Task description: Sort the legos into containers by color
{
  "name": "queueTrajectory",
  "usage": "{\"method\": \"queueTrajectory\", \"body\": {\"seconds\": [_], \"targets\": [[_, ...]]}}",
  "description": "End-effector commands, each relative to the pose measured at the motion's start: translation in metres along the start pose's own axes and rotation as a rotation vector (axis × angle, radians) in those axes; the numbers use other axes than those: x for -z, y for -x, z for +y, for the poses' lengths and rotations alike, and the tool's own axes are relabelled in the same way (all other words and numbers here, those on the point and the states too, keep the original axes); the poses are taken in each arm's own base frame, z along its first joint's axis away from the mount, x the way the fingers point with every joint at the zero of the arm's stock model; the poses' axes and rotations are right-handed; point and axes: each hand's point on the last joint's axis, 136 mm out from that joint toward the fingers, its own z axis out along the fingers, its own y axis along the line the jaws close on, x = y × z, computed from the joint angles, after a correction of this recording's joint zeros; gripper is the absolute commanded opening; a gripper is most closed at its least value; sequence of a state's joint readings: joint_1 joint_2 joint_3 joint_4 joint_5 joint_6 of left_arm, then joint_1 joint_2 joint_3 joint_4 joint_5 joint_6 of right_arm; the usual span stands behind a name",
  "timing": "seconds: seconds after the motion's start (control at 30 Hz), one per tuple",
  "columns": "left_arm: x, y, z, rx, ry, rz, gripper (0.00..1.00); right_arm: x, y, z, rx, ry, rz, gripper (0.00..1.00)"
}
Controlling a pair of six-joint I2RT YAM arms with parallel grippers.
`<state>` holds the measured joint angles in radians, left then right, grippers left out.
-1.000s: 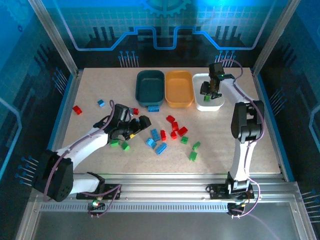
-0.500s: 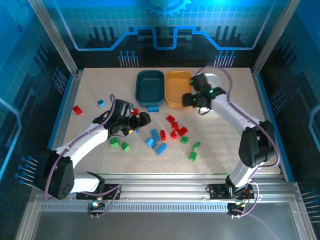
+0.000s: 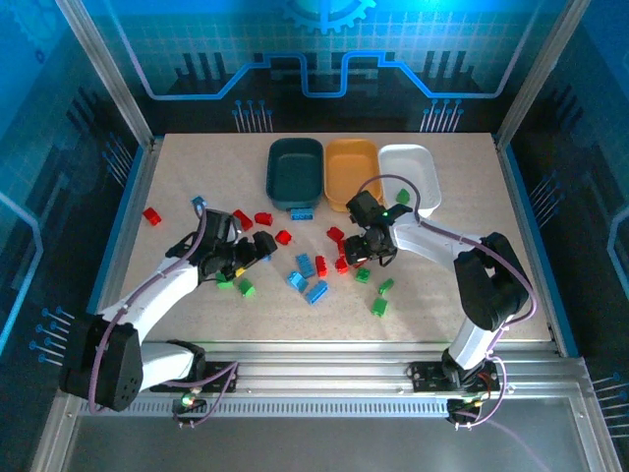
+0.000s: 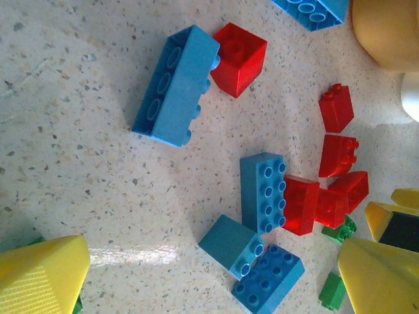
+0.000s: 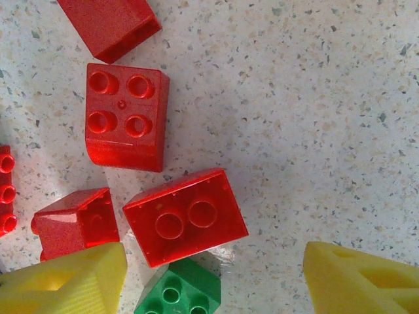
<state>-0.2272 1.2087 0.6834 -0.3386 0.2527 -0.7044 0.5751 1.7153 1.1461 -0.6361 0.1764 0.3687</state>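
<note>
White tub: one green lego, apparently alone, is seen inside; left fingers and right fingers are spread, released.

My right fingertips were yellow, the bricks under them red and one green brick; others were blue bricks; the table was speckled beige; I saw a dark teal tub, a yellow-orange tub and a white tub

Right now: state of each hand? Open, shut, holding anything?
Left hand: open, holding nothing.
Right hand: open, holding nothing, fingers spread over the red legos.
</note>
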Motion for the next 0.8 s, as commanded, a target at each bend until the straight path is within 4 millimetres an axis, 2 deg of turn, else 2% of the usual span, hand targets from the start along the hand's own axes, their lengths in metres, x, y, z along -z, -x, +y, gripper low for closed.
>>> {"method": "queueTrajectory", "body": {"seconds": [0.0, 0.3, 0.5, 0.63, 0.77], "targets": [[0.004, -0.007, -0.006, -0.004, -0.039, 0.025, 0.99, -0.009, -0.011, 0.001, 0.032, 0.011, 0.058, 0.73], [0.014, -0.009, -0.007, -0.007, -0.046, 0.005, 0.99, -0.026, -0.017, 0.004, 0.045, 0.030, 0.097, 0.73], [0.016, -0.007, -0.010, -0.008, -0.048, 0.005, 0.99, -0.041, -0.004, -0.006, 0.031, 0.004, 0.083, 0.70], [0.018, -0.005, -0.012, -0.013, -0.046, 0.004, 0.99, -0.046, 0.006, -0.009, 0.034, 0.009, 0.080, 0.63], [0.021, -0.004, -0.013, -0.018, -0.037, 0.001, 0.99, -0.041, 0.012, -0.010, 0.027, 0.015, 0.061, 0.47]]}}
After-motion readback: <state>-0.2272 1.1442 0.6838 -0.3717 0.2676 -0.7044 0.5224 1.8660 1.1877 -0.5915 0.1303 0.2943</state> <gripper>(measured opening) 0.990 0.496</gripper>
